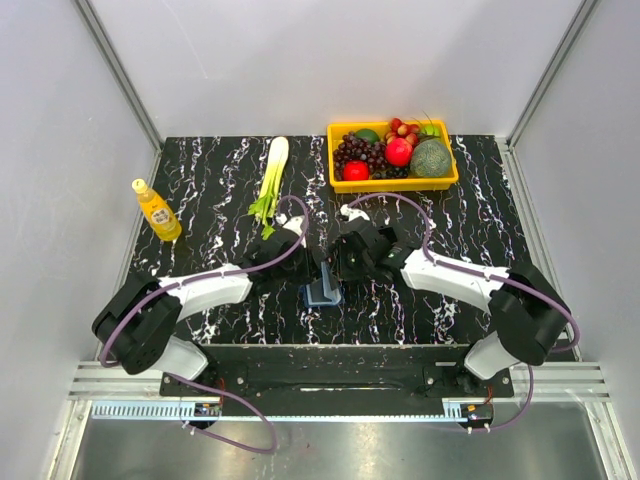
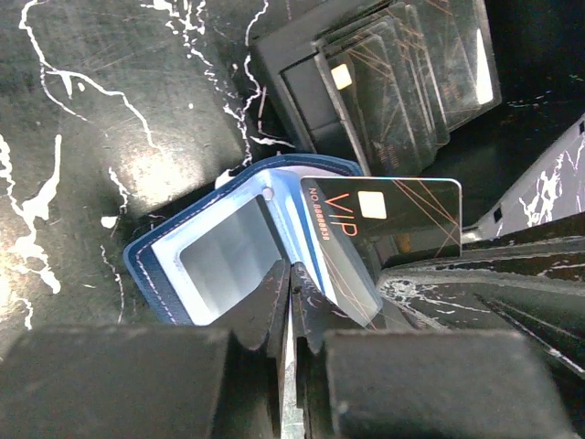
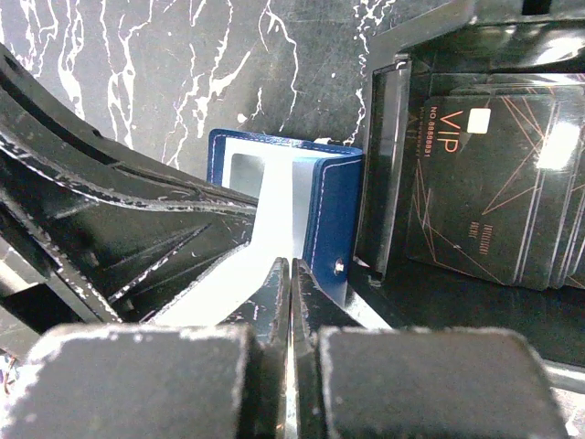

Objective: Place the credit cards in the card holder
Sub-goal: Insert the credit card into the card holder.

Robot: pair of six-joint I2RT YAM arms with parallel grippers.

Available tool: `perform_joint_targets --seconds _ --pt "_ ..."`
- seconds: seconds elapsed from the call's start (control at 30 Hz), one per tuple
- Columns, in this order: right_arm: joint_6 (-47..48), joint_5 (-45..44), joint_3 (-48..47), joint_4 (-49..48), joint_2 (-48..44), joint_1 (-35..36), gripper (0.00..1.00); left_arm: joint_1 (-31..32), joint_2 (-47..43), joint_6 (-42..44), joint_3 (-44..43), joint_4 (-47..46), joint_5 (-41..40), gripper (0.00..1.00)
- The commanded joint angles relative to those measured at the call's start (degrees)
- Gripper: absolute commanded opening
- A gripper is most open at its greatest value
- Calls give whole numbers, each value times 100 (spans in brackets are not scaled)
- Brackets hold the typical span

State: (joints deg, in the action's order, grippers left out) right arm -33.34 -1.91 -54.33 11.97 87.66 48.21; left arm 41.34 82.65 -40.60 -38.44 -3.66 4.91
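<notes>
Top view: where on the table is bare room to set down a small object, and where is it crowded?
Free: between the yellow bottle and the celery; the right side, between the fruit basket and the right arm. Crowded: the middle, where it meets the left arm over the card holder.

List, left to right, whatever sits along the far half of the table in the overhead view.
Yellow bottle → green-and-white stalk vegetable → yellow basket of fruit.
</notes>
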Motion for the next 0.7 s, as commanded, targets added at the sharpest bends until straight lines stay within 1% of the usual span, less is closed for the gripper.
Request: perform_joint_targets --seconds 0.0,0.07,0.2,0.33,0.4,0.47,0.5,0.53,0.6,0.67 --pt "47 -46 -113 183 147 57 0 -56 -162 -44 108 -47 -209 7" --pt "65 -107 -157 236 164 57 0 -65 -240 -88 178 -38 -279 6" --pt "153 -99 -298 394 313 57 0 -74 -443 -71 249 -38 -332 8" --pt "135 -221 -351 455 305 119 0 -82 -355 -62 187 -47 -236 8" --pt "118 -301 -324 456 226 119 0 -82 -355 -115 152 67 -341 6" --pt "118 -354 -316 464 199 119 0 -82 -512 -132 196 216 -464 6" --pt "117 -354 -316 464 190 119 0 -74 -600 -124 222 295 -743 7" --pt "117 -362 -316 464 190 119 0 -74 -714 -98 231 357 -815 8" --pt "117 -354 -324 473 182 119 0 -83 -873 -36 214 357 -860 9" --pt "117 -389 -324 473 182 110 0 -82 -961 -18 152 550 -886 9"
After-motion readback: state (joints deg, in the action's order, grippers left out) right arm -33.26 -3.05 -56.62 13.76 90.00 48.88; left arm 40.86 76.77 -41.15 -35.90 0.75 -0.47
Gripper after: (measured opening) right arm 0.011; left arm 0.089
